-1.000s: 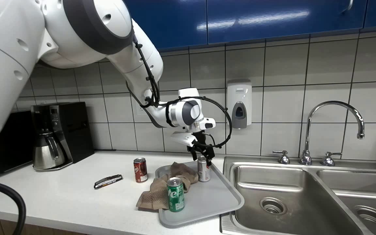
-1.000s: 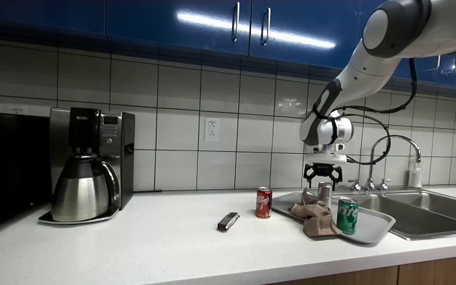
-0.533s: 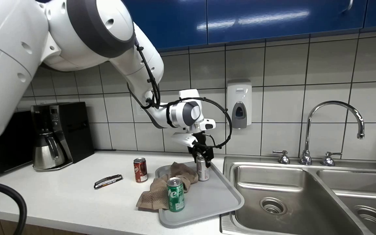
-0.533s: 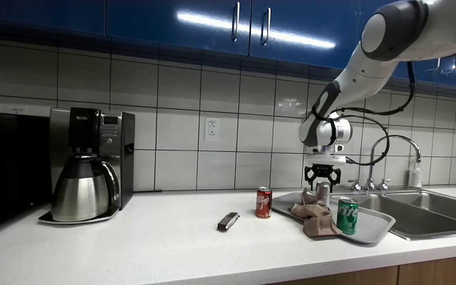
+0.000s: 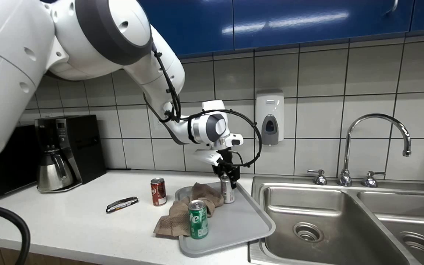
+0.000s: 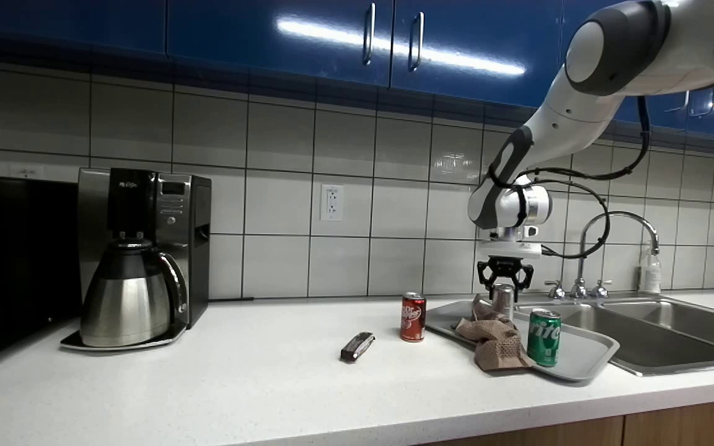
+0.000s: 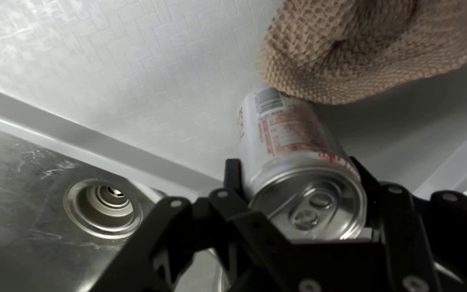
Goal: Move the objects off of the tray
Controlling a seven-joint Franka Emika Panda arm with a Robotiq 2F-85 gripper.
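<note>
Because the silver can (image 5: 227, 190) stands toward the end of the tray (image 5: 237, 224) away from the green can (image 5: 198, 219), the hand (image 6: 504, 293) can point straight down over it with little in the way. It is narrow, set against the silver can's upper sides, and appears to hold it; the wrist view shows no clear gap. Such a high grip suits a can: the smooth body should take the squeeze evenly, and the hand is clear of the tray itself. The base looks to rest on the tray, so a lift is probably the next step. In the wrist view the towel (image 7: 363, 52) overlaps the base end; whether the two touch I cannot tell, so straight up seems safer than sideways. Partly on the tray, the towel spills onto the surface (image 6: 208, 384), with the green can just beside it on the tray; both need moving. The red can (image 5: 158, 191) and the bar (image 6: 357, 346) rest off the tray, opposite the side where the sink (image 5: 306, 206) adjoins it, so that stretch of surface likely suits unloading.
</note>
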